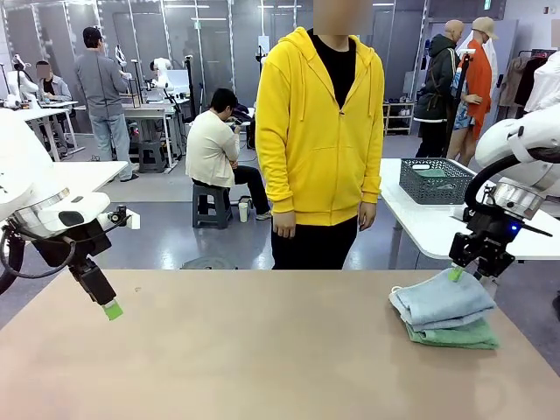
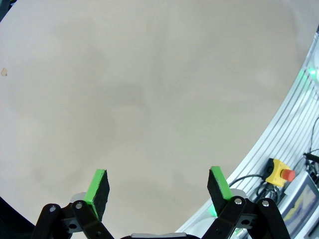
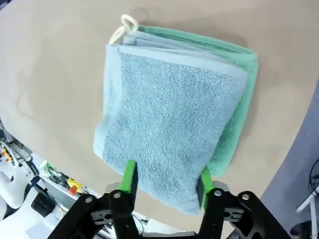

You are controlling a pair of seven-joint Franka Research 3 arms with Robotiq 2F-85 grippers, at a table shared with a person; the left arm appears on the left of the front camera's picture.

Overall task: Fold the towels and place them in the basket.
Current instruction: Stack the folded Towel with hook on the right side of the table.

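Busy lab behind the tan table (image 1: 219, 350). Both towels sit folded and stacked near its right edge, grey-blue towel (image 1: 442, 302) on the mint green towel (image 1: 455, 334). My right gripper (image 3: 165, 180) hangs over them, fingers parted beside the grey-blue towel's edge, gripping nothing. My left gripper (image 2: 157, 191) hovers wide open over bare tabletop. The basket (image 1: 435, 181) sits on a white table behind, something pale green inside.
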